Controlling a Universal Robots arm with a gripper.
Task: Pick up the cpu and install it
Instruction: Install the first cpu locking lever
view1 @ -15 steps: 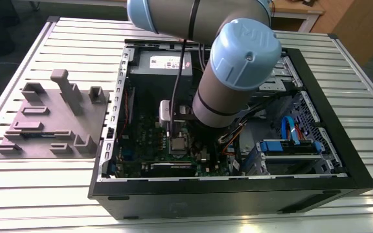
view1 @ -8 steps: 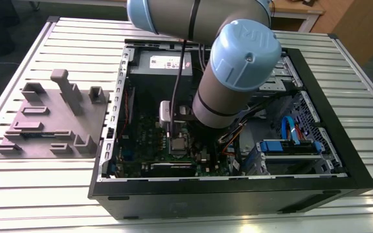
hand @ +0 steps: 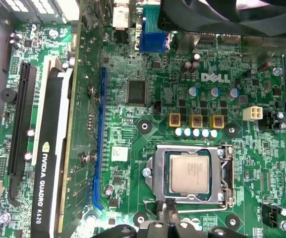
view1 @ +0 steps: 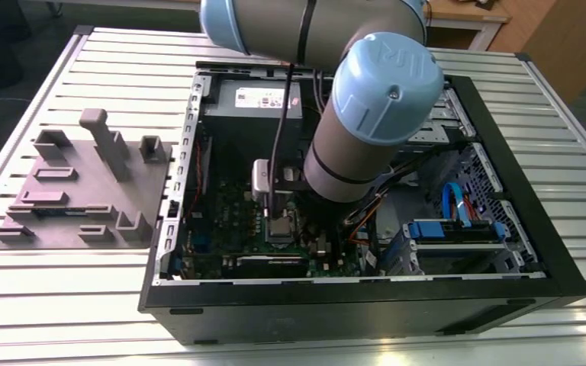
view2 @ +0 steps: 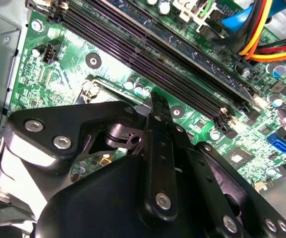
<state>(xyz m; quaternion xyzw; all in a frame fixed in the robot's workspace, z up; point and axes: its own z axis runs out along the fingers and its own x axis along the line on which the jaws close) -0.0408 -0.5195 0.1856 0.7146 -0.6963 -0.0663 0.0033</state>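
While the flat silvery-grey square cpu (hand: pixel 190 173) lies in the metal-framed socket (hand: pixel 157 167), the black gripper (hand: pixel 168 213) hovers just beside; it is shut on nothing.

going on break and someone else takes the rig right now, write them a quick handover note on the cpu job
Arm: the gripper is low over the green board inside the computer case, its tip at the edge of the socket frame, not on the cpu.
Cpu: lies flat in the socket, metal top up, square with the frame.
Done: the cpu is set in the socket.
Left: whether it is locked down cannot be told from these views.
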